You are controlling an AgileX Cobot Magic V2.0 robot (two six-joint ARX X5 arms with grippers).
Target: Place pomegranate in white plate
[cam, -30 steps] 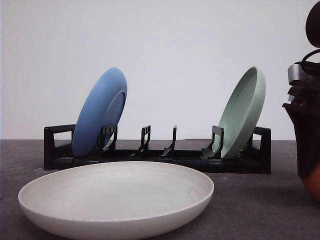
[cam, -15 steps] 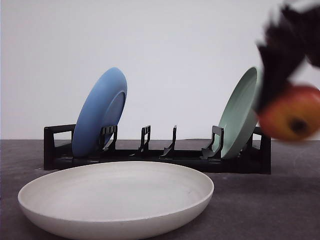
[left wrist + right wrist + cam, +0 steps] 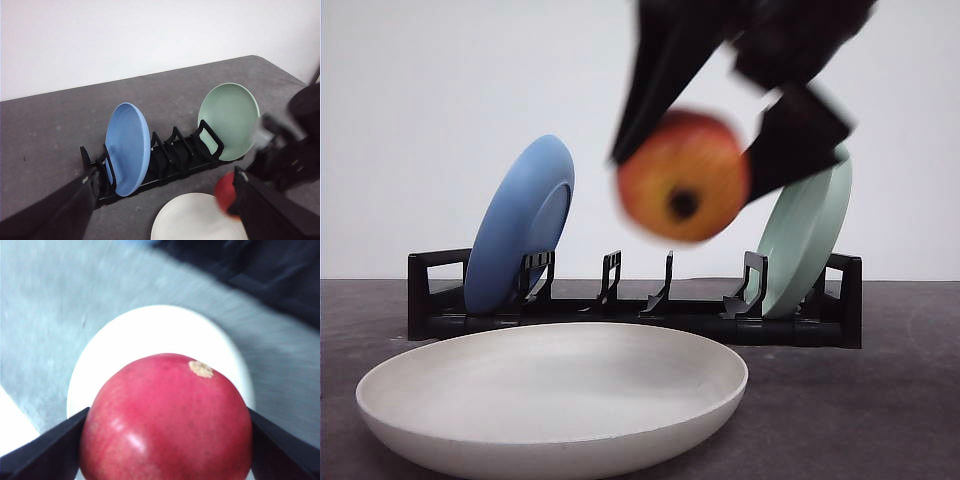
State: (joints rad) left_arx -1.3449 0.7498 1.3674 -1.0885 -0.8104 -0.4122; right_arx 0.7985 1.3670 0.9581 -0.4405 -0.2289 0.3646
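Observation:
The pomegranate [image 3: 670,195], red shading to orange with a dark crown hole facing me, hangs in the air, blurred by motion. My right gripper [image 3: 692,165] is shut on it, one black finger on each side. The fruit is above the right part of the white plate [image 3: 550,440], well clear of it. Seen from the right wrist, the pomegranate [image 3: 165,420] sits between the fingers [image 3: 45,450] with the white plate [image 3: 150,330] under it. From the left wrist, my left gripper [image 3: 162,212] stands open and high, looking down on the pomegranate [image 3: 227,192] and the white plate [image 3: 190,220].
A black dish rack [image 3: 630,315] stands behind the white plate. A blue plate [image 3: 515,225] leans in its left end and a pale green plate [image 3: 805,230] in its right end. The table [image 3: 880,400] is dark grey.
My right gripper has lifted the pomegranate from low at the far right and swung it up and leftward, to above the white plate. The plates have not moved.

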